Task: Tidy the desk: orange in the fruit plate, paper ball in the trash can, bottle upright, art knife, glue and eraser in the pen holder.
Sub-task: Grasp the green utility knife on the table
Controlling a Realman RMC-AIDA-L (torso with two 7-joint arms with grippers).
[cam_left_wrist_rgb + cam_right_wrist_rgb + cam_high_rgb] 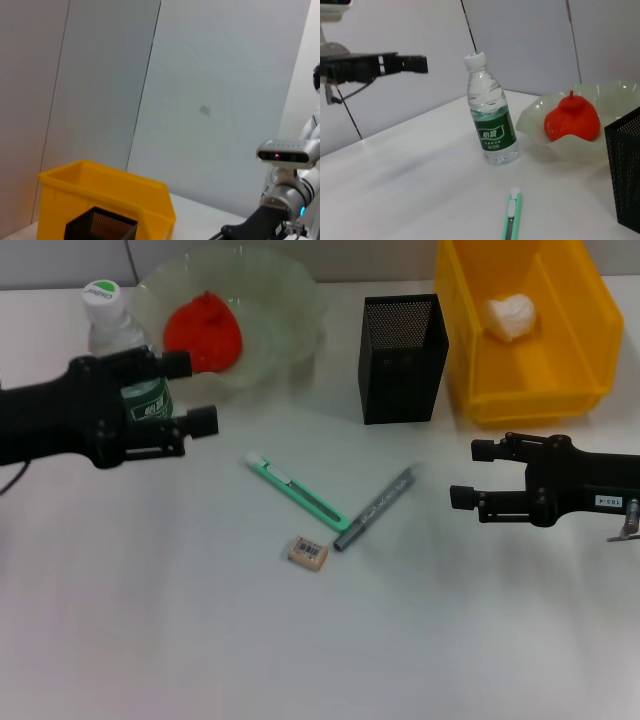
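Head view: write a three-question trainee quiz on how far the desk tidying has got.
1. True or false: the bottle stands upright.
2. Where is the paper ball? A) on the table B) in the yellow bin C) in the pen holder
3. Name the three items lying loose on the table.

Key:
1. True; the left pincer is open beside it, apart from it in the right wrist view.
2. B.
3. Art knife, glue pen, eraser. The orange is in the fruit plate; the right pincer hovers open.
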